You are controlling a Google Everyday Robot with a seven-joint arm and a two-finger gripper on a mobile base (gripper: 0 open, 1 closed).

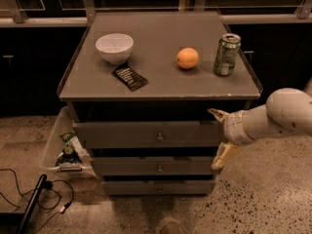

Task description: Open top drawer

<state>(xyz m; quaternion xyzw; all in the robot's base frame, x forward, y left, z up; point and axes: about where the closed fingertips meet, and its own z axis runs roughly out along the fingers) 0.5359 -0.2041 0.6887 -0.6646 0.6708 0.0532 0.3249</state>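
The top drawer (122, 134) is the widest grey front of three under the cabinet top, with a small brass knob (159, 137) at its centre. Its front looks pushed in. The middle drawer (126, 166) and the narrow bottom drawer (131, 187) sit below it. My gripper (219, 135) is at the right end of the top drawer's front, to the right of the knob. It is open and empty, with one finger (216, 113) at the drawer's top right corner and the other finger (222, 156) down by the middle drawer.
On the cabinet top (161, 84) stand a white bowl (114, 47), a dark snack packet (129, 77), an orange (187, 58) and a green can (226, 54). A clear bin (54, 145) with items sits on the floor at left, with cables (29, 199) in front.
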